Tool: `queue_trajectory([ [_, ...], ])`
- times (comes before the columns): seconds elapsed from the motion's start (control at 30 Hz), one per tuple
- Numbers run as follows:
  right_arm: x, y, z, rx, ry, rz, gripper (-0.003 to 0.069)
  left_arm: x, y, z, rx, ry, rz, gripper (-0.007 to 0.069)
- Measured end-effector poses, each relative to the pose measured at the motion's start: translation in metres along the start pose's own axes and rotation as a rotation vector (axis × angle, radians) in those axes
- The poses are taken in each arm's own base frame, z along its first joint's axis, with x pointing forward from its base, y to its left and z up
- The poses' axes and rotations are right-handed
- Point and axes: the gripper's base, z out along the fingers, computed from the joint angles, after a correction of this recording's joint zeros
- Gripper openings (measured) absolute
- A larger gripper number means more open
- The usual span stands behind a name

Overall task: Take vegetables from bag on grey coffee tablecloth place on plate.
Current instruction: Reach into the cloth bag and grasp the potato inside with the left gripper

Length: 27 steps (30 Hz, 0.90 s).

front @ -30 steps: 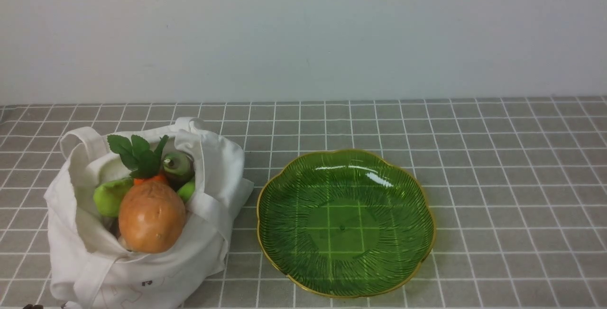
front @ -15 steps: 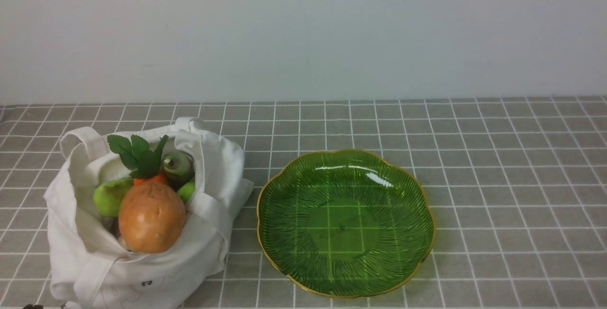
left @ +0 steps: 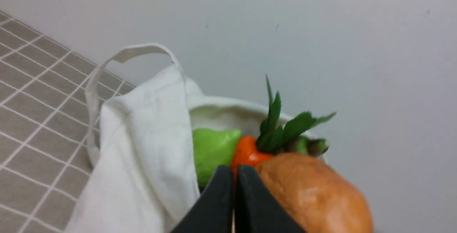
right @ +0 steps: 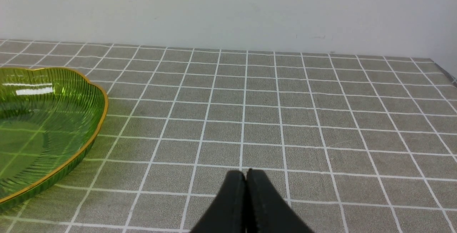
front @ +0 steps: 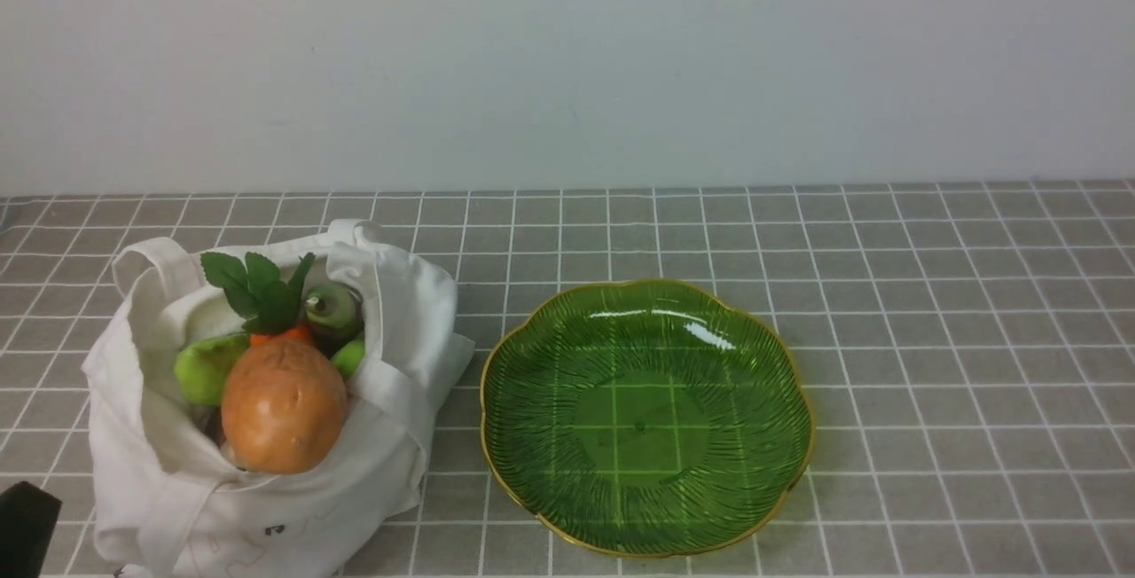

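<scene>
lead: potato (front: 284, 414) vs left hand (left: 234, 170), where?
ops: potato sits on top in the bag (front: 390, 356) mouth, left side of the cloth (front: 931, 339). left hand is at the near-left corner, so potato lies ahead and to its right. wrist view puts it just past the tips.
lead: hand state?
ops: both pinched fully closed, holding nothing. left has to spread before going in.
lead: right hand (right: 245, 174)?
ops: over bare cloth beyond the plate (front: 647, 356), with the plate between it and the bag. well apart. left is nearer.
lead: axis?
ops: long axis looks roughly near-to-far, leaning on the bag's front lip. not certain. carrot (front: 282, 336) and green pieces (front: 202, 370) are tucked behind it. plate is empty, just right of the bag.
</scene>
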Motion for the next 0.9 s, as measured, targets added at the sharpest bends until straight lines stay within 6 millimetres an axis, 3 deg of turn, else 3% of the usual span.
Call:
queue_trajectory([
  [0.13, 0.0, 0.0, 0.0, 0.0, 0.0, 0.0, -0.0015, -0.006, -0.001, 0.0, 0.015, -0.069, -0.058, -0.0008],
  [0.3, 0.0, 0.0, 0.0, 0.0, 0.0, 0.0, -0.0015, -0.035, -0.007, -0.007, 0.072, -0.361, -0.082, -0.0008],
  [0.4, 0.0, 0.0, 0.0, 0.0, 0.0, 0.0, -0.0015, -0.062, -0.027, -0.016, 0.141, -0.486, -0.081, -0.0008],
  [0.5, 0.0, 0.0, 0.0, 0.0, 0.0, 0.0, -0.0015, -0.094, -0.061, -0.028, 0.209, -0.528, 0.031, -0.0008],
  [0.53, 0.0, 0.0, 0.0, 0.0, 0.0, 0.0, -0.0015, -0.105, -0.076, -0.03, 0.217, -0.487, 0.099, -0.0008],
  [0.57, 0.0, 0.0, 0.0, 0.0, 0.0, 0.0, -0.0015, -0.105, -0.078, -0.029, 0.214, -0.46, 0.119, -0.0008],
  [0.63, 0.0, 0.0, 0.0, 0.0, 0.0, 0.0, -0.0015, -0.119, -0.103, -0.023, 0.195, -0.282, 0.246, -0.0008],
  [0.67, 0.0, 0.0, 0.0, 0.0, 0.0, 0.0, -0.0015, -0.119, -0.106, -0.018, 0.18, -0.23, 0.267, -0.0008],
  [0.7, 0.0, 0.0, 0.0, 0.0, 0.0, 0.0, -0.0015, -0.121, -0.116, -0.008, 0.144, -0.039, 0.323, -0.0008],
  [0.73, 0.0, 0.0, 0.0, 0.0, 0.0, 0.0, -0.0015, -0.12, -0.117, -0.001, 0.124, 0.028, 0.335, -0.0008],
  [0.77, 0.0, 0.0, 0.0, 0.0, 0.0, 0.0, -0.0015, -0.117, -0.122, 0.015, 0.069, 0.265, 0.363, -0.0008],
  [0.9, 0.0, 0.0, 0.0, 0.0, 0.0, 0.0, -0.0015, -0.108, -0.123, 0.054, -0.054, 0.694, 0.371, -0.0008],
])
